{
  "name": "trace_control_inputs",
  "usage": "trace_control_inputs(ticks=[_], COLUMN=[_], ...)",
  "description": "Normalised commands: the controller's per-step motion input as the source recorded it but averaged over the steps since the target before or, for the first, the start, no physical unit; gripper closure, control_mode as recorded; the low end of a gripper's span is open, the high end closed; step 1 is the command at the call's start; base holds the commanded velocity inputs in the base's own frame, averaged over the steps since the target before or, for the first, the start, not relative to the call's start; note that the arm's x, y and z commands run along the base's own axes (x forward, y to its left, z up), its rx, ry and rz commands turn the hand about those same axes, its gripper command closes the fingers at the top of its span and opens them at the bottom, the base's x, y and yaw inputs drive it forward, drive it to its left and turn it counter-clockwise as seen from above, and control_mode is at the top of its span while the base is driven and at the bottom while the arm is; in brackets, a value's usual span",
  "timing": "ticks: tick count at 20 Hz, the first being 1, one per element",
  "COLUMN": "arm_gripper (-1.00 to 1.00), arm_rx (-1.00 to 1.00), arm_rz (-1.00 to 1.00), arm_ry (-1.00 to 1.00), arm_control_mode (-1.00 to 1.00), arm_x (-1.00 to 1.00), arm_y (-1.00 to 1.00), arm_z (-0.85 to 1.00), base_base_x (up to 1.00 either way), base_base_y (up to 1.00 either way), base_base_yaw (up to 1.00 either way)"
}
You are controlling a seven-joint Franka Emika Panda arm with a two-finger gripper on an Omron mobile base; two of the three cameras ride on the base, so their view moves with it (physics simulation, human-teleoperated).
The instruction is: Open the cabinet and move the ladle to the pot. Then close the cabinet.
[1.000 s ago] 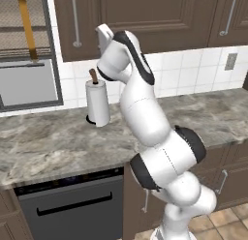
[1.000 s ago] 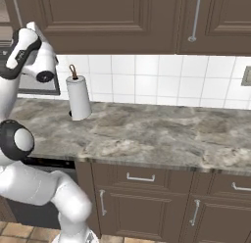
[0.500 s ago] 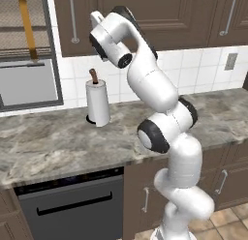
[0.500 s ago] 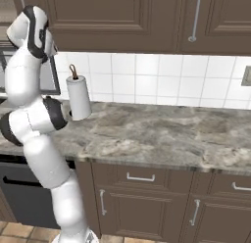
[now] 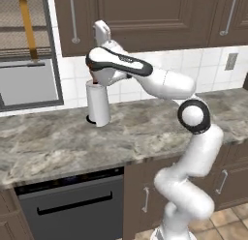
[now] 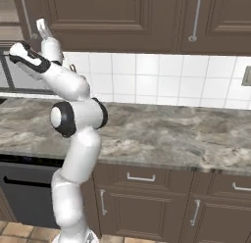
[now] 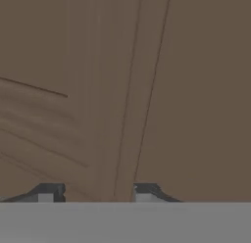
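A white robot arm reaches up from the kitchen floor toward the cabinet (image 5: 145, 16), a dark brown wall unit with raised-panel doors and long silver bar handles. Its doors are shut. In the left base view the gripper (image 5: 100, 30) points upward at about eleven o'clock from the arm's elbow, its tip in front of the lower edge of the cabinet door, just right of a vertical handle (image 5: 73, 19). In the right base view the gripper (image 6: 41, 27) sits at the upper left, close beside the handle (image 6: 27, 16) there.

From the hand view, the cabinet door (image 7: 147, 90) is very close, with panel grooves running from twelve to six o'clock. The two dark fingertips (image 7: 46, 193) stand apart at the bottom with bare wood showing between them; nothing is held.

A white paper-towel roll (image 5: 98, 104) stands upright on the grey marbled counter (image 5: 58, 142), below the gripper at six o'clock. A dark dishwasher front (image 5: 72, 205) sits under the counter.

No brand, label or writing can be read anywhere. The ladle cannot be made out.
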Motion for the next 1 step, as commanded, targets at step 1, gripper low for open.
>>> trace_control_inputs(ticks=[1], arm_gripper=[-1.00], arm_rx=[0.00], arm_rz=[-0.04], arm_ry=[0.00], arm_control_mode=[-1.00], arm_x=[0.00], arm_y=[0.11], arm_z=[0.00], base_base_x=[0.00], base_base_y=[0.00], base_base_yaw=[0.00])
